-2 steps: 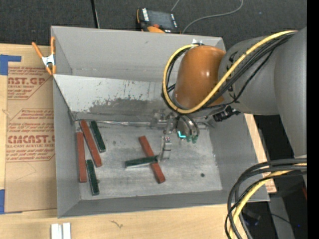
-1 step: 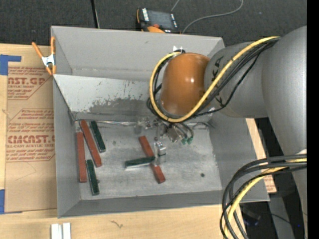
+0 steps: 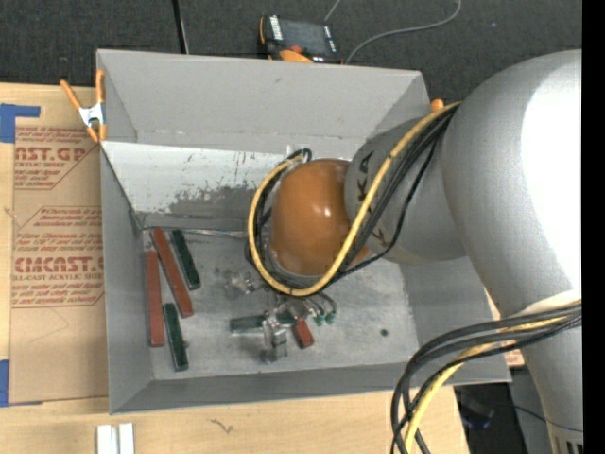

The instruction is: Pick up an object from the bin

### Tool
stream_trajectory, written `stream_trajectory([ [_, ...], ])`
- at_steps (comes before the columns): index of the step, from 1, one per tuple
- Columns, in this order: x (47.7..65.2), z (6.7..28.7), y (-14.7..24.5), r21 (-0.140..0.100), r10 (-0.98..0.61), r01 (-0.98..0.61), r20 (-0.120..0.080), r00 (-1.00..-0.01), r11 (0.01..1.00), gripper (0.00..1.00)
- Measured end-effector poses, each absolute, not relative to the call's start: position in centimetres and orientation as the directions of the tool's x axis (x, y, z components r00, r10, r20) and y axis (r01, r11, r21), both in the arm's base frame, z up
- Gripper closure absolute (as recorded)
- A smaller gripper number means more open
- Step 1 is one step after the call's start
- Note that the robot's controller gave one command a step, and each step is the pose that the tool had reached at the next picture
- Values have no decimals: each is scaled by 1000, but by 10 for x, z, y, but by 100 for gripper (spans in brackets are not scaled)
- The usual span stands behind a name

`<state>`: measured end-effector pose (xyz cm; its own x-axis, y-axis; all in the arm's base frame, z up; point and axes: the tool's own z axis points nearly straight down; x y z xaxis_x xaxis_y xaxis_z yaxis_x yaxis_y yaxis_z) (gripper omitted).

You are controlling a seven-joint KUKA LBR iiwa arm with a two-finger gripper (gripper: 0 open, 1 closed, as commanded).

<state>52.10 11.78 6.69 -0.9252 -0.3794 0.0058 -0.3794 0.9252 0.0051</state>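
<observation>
Claw (image 3: 277,333): set low at the floor of the bin (image 3: 378,296), front-middle, under the wrist's orange cover (image 3: 307,214). Open or closed, I cannot tell, because the cover and the clutter below it hide the tips.
Why there: probably because the small things here lie on open floor, away from the walls, with room to come down around one.
Task's thing: nothing shows as gripped. The nearest candidate is the red piece (image 3: 302,334), a short block just beside the claw on the view's right. I cannot tell whether they touch.
Green piece (image 3: 325,316): small, just past the red piece and a little further back, near the claw.
Dark bar (image 3: 244,324): short and flat on the floor, on the claw's other side. I cannot tell whether it is a loose thing or part of the claw.
Red sticks (image 3: 154,296): long and flat along the bin's left wall, well apart from the claw. One runs beside the wall and the other slants across.
Green sticks (image 3: 175,337): shorter. One lies at the front by the red ones, the other further back beside the slanted red one.
Why left alone: lying flat and packed by the wall, they likely offer a poor hold.
Count: two red sticks, two green sticks, one red piece, one green piece, one dark bar.
Cables (image 3: 260,216): looped round the cover, part of the arm.
</observation>
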Motion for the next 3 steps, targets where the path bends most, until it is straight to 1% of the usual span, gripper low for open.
stream_trajectory([
  [1, 525, 70, 115, 2, -374, -374, -2, -927, 927, 100],
  [2, 499, 217, 108, -2, -474, -474, -9, -881, 881, 100],
  [3, 498, 213, 108, 1, -474, -474, -2, -881, 881, 0],
])
